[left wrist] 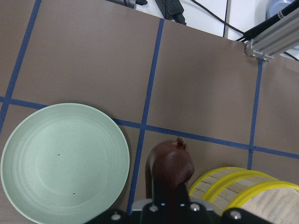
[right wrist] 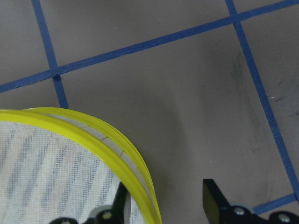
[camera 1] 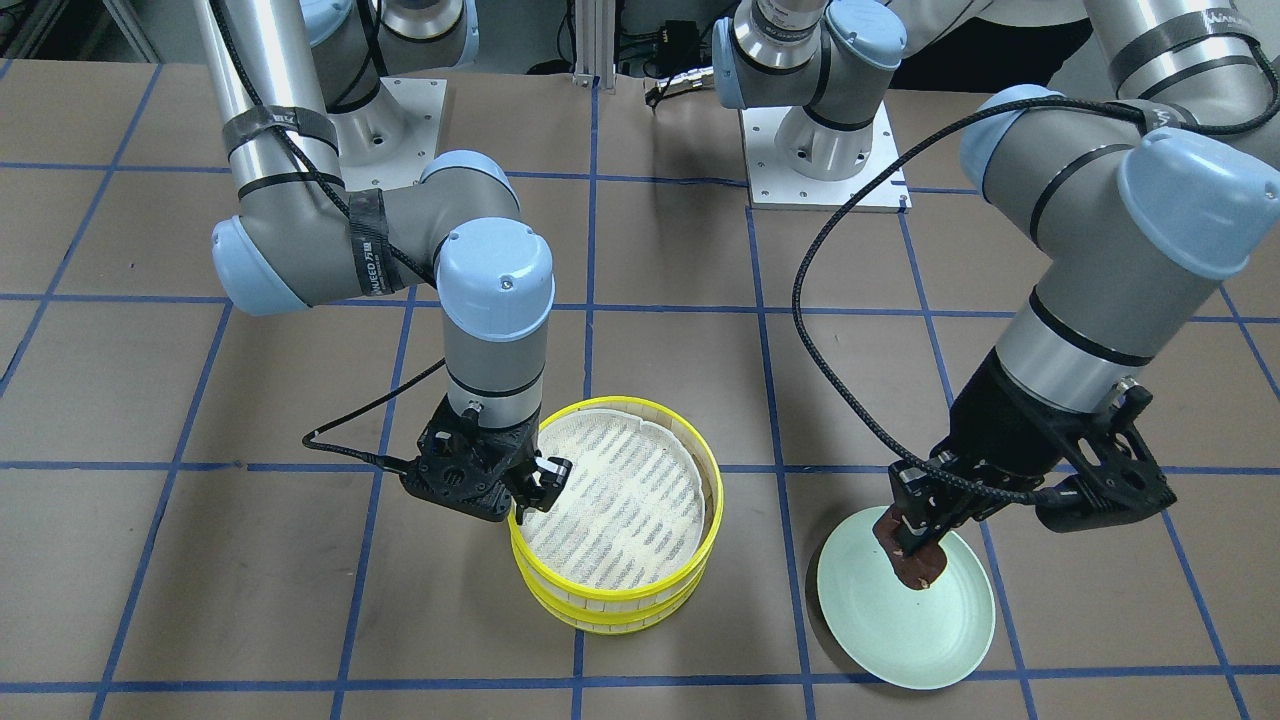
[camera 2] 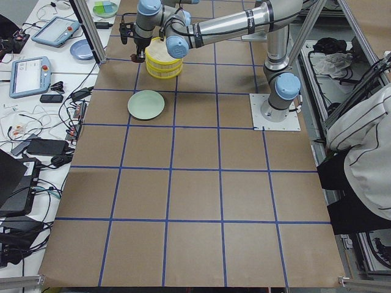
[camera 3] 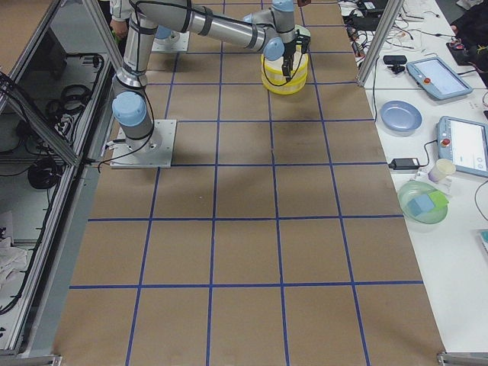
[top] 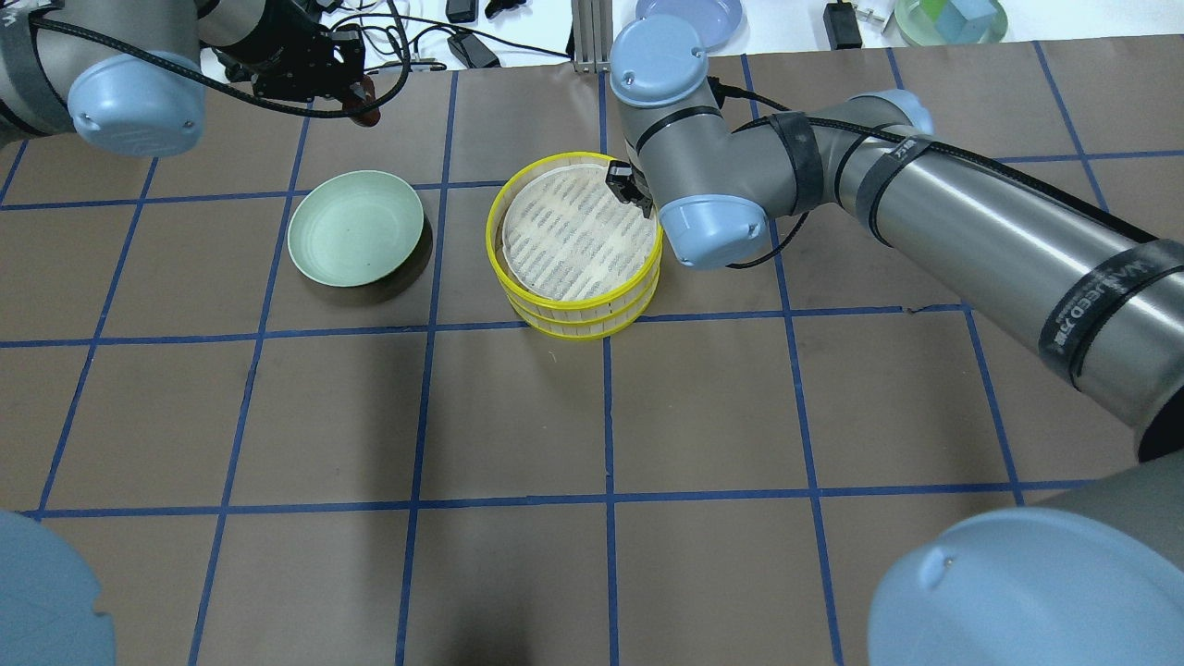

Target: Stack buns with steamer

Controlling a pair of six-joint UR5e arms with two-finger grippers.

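Observation:
The steamer (camera 1: 620, 500) is two stacked yellow-rimmed tiers with a white cloth liner; the top tier is empty. It also shows in the overhead view (top: 578, 240). My right gripper (camera 1: 537, 488) is open, with one finger inside the steamer rim (right wrist: 140, 177) and one outside it. My left gripper (camera 1: 910, 545) is shut on the dark reddish-brown bun (camera 1: 925, 572) and holds it in the air above the pale green plate (camera 1: 930, 625). The left wrist view shows the bun (left wrist: 170, 163) between plate (left wrist: 60, 163) and steamer (left wrist: 247, 186). The cream-white bun is out of view.
The brown table has a blue tape grid. The arm bases (camera 1: 825, 150) stand at the robot's side. Beyond the far edge lie cables, a blue plate (top: 689, 17) and a bowl (top: 948, 18). A metal post (left wrist: 271, 39) stands at that edge.

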